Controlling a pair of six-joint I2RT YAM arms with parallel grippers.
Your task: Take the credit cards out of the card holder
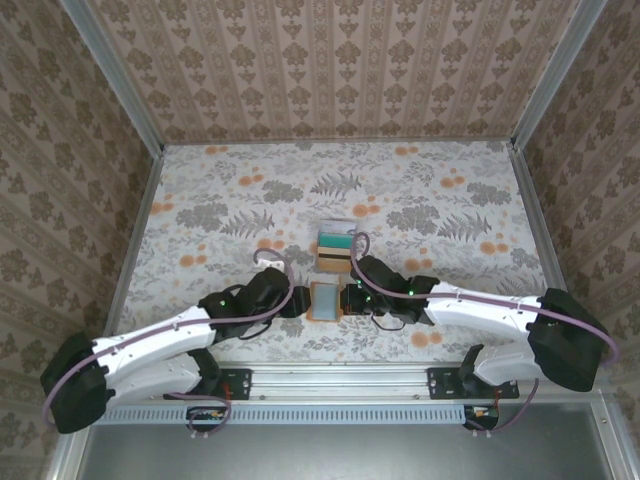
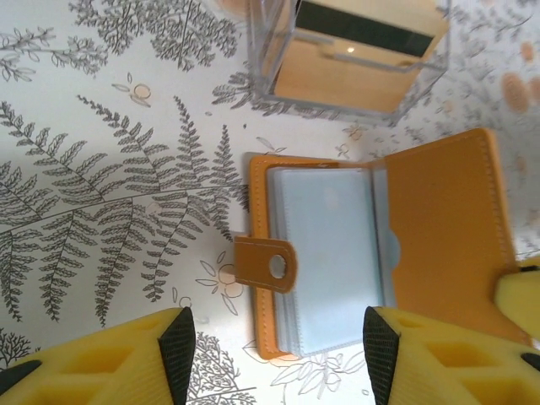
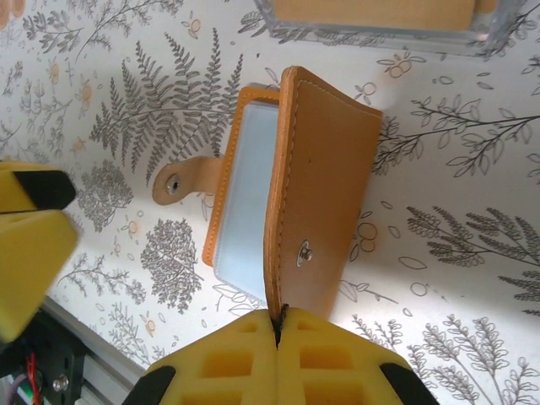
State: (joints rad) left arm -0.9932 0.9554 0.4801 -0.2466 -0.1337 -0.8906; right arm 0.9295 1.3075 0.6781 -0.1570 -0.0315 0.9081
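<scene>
With the holder (image 3: 329,169) pinched at 3 o'clock by the shut right tool (image 3: 278,327), the open left tool (image 2: 278,348) is best centred over its pocket (image 2: 329,253).

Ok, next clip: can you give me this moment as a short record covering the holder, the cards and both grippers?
card holder: lies open on the table, grey-blue pockets up, snap tab sticking out sideways
holder cover: one flap raised off the table
credit cards: stacked in a clear tray just beyond the holder
left gripper: open, above the pocket side, holding nothing
right gripper: shut on the raised cover's edge
cards inside holder: cannot tell
</scene>
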